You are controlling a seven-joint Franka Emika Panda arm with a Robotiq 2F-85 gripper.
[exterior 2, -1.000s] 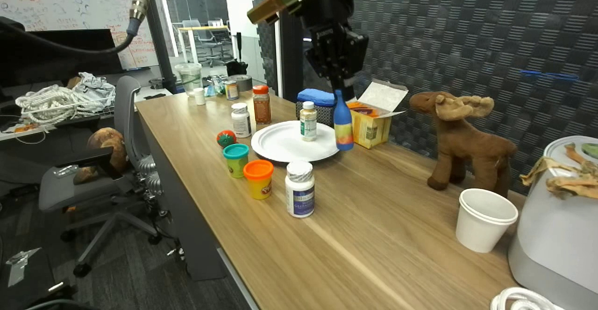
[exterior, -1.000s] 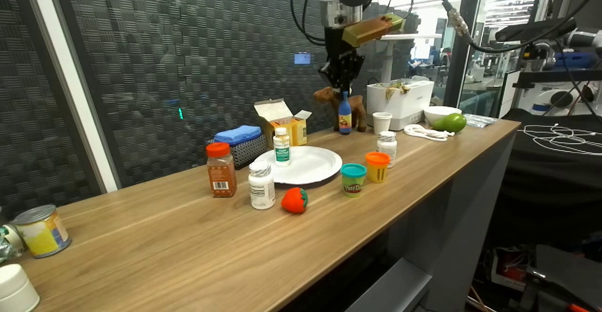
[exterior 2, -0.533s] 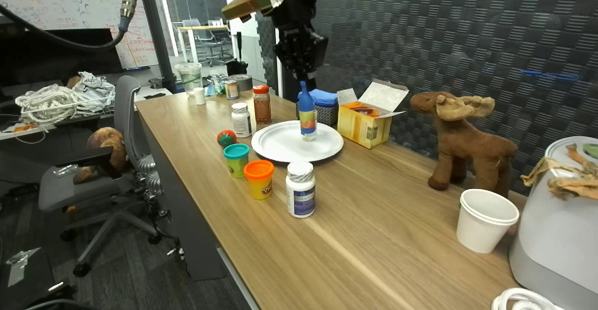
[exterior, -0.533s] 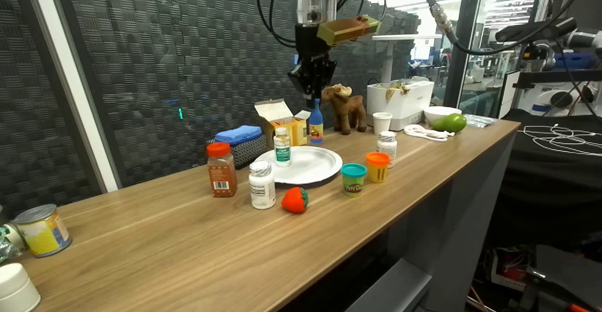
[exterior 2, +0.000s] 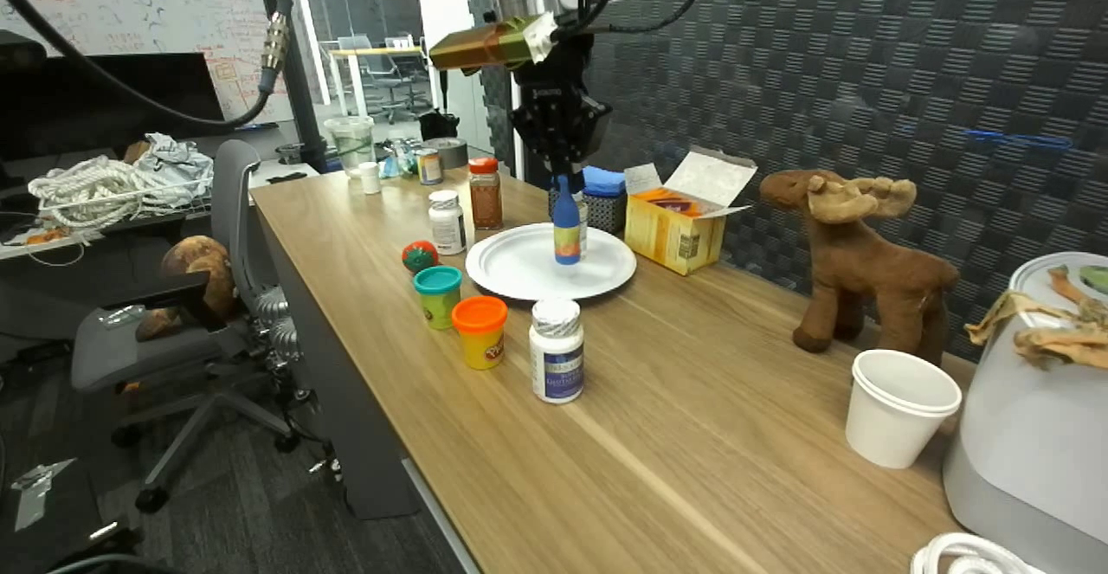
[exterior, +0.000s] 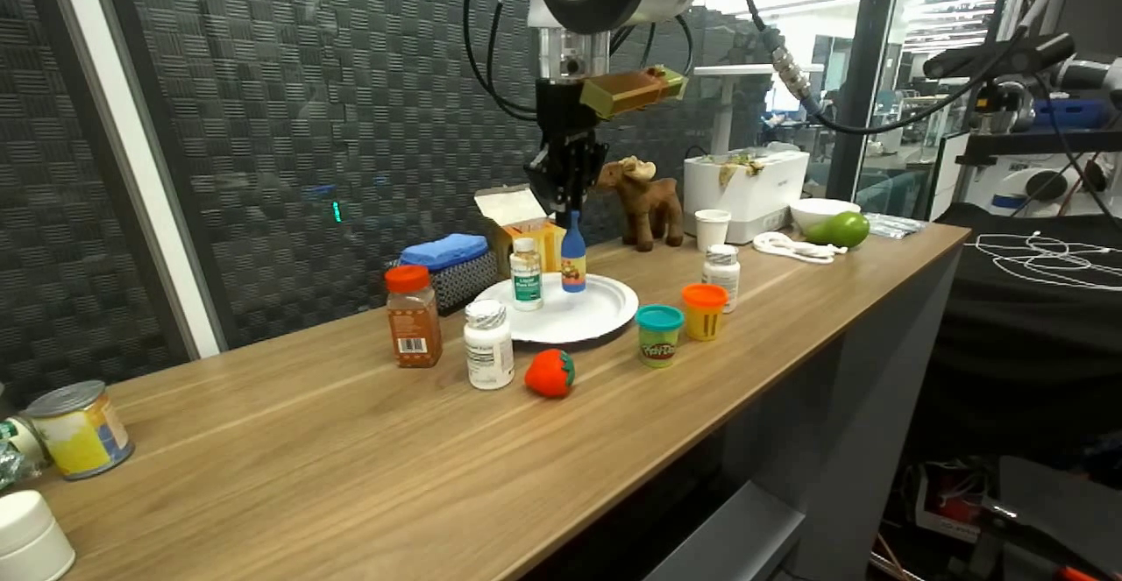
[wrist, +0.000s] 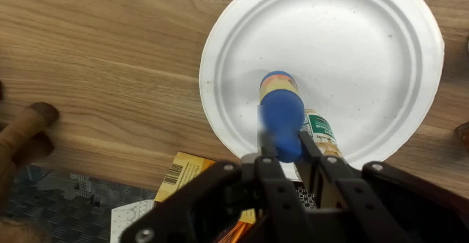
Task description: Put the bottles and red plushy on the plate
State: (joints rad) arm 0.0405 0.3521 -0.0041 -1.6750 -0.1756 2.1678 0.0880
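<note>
My gripper (wrist: pixel 286 146) is shut on the neck of a slim blue bottle (wrist: pixel 280 105), which hangs nearly upright over the white plate (exterior: pixel 570 327). Whether its base touches the plate I cannot tell. Just beside it a bottle with a green label (exterior: pixel 527 279) stands on the plate, partly hidden behind the blue one in an exterior view (exterior 2: pixel 567 236). Off the plate, on the table, are a reddish-brown bottle with a red cap (exterior: pixel 412 318), a white bottle (exterior: pixel 488 346) and another white bottle (exterior 2: pixel 557 353). The red plushy (exterior: pixel 550 373) lies close to the plate's edge.
A teal-lidded tub (exterior: pixel 658 336) and an orange-lidded tub (exterior: pixel 704 311) stand near the plate. Behind it are an opened yellow box (exterior 2: pixel 675 228) and a blue cloth on a dark patterned box (exterior: pixel 447 270). A brown plush moose (exterior 2: pixel 857 262) and paper cups (exterior 2: pixel 900 409) stand farther along.
The gripper has carried the blue bottle from beside the yellow box across to the plate. Over the last half second it has come lower. Everything on the table looks unmoved.
</note>
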